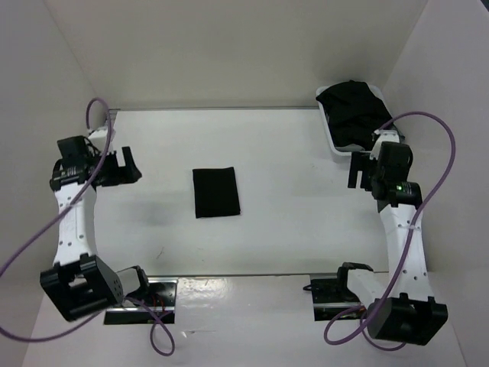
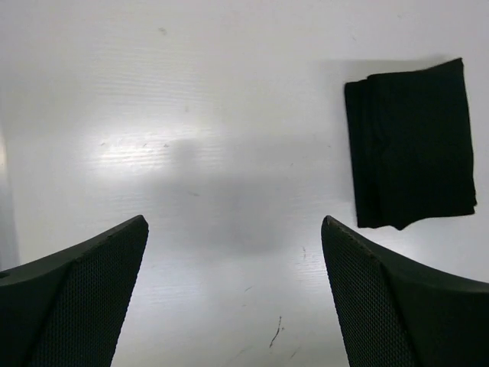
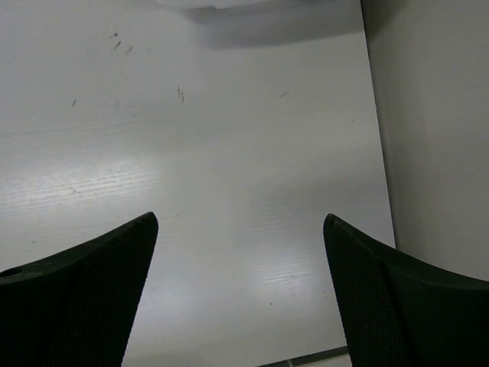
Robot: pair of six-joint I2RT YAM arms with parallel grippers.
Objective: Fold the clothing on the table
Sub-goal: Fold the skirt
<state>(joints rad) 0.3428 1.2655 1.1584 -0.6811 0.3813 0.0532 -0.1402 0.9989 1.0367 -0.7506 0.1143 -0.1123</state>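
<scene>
Tray (image 1: 331,138) mostly hidden under black heap (image 1: 353,111), left fingers (image 2: 84,298) cut by bottom edge

The left arm (image 1: 74,222) and right arm (image 1: 405,245) have white links, black joints, looping purple cables (image 1: 439,126) and black mesh-textured fingers (image 2: 84,298).

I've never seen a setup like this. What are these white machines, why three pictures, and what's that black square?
Those are two robot arms, the left arm and the right arm, bolted at the near edge of a white table. The wide picture comes from a fixed camera above them. The other two come from cameras on the wrists; the dark shapes at the bottom are the left fingers and right fingers, both open, holding nothing. The black square is the clothing, lying folded. At the far right, a white tray holds a heap of black clothes.
</scene>
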